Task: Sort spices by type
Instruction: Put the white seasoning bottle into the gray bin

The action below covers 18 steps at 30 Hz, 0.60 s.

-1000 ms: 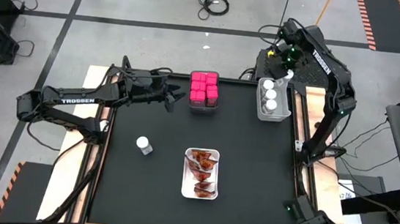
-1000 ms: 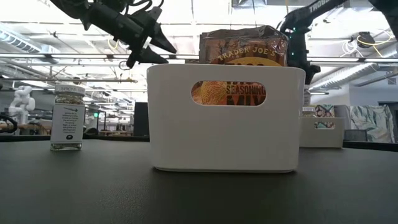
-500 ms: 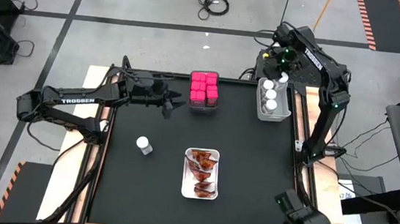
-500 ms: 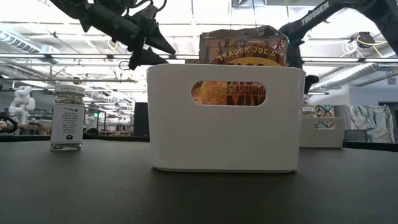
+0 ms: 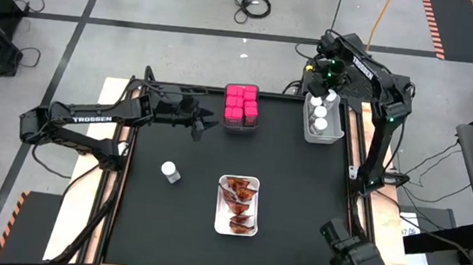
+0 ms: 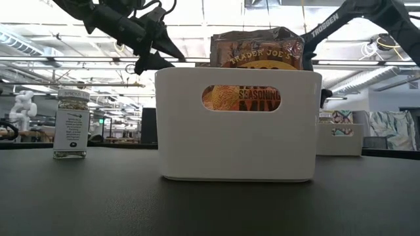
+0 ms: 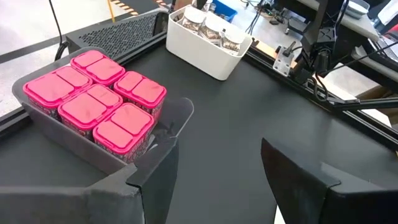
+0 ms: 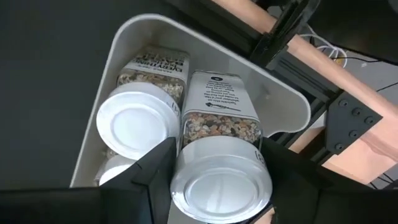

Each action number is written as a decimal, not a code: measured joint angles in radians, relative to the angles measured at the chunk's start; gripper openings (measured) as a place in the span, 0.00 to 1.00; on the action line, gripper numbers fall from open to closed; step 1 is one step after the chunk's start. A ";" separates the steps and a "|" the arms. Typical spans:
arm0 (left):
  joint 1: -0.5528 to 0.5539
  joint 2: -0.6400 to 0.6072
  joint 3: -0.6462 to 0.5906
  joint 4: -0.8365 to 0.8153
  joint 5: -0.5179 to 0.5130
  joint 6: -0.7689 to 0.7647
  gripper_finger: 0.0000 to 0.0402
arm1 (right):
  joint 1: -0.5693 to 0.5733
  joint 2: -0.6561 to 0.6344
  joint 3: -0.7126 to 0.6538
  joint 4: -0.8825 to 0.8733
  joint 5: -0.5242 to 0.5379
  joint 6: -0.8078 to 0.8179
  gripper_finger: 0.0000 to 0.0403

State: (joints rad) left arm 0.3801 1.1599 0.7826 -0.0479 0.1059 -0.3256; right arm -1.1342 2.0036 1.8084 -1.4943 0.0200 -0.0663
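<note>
The right gripper [image 8: 214, 180] is seen over the white bin [image 5: 322, 134] at the table's far right corner, its fingers closed on a white-capped jar [image 8: 219, 165] that is held above the bin's far end. Three more capped jars [image 5: 320, 117] stand in that bin already. For the step in hand, judged to be the lowering of this jar into the free slot, the jar is best kept upright and brought straight down, w/ its side kept off the neighbouring jar [image 8: 138, 124] and the bin's wall; the fingers should be parted only once the base is seated, then lifted clear vertically so nothing is tipped.

The left gripper [image 5: 205, 123] hangs just beside the grey bin of pink cube boxes [image 5: 241, 104] at the table's far edge, approx. mid-width. Its fingers are seen apart in the left wrist view, w/ nothing between them.

Nearer the front, a white tray [image 5: 236, 229] is filled w/ red-orange packets [image 5: 239, 204], all laid in a row.

One jar [image 5: 169, 171] is left standing alone on the black table [image 5: 299, 208], well apart from its bin, on the left arm's side. The task is judged nearly done, w/ that stray jar the last item to be fetched.
</note>
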 joint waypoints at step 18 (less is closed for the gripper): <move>0.000 0.000 0.000 -0.016 -0.004 0.045 0.57 | -0.020 -0.031 0.000 -0.029 0.027 -0.123 0.49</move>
State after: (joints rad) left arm 0.3801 1.1599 0.7826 -0.0639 0.1015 -0.2806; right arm -1.1542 1.9724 1.8084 -1.5230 0.0470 -0.1895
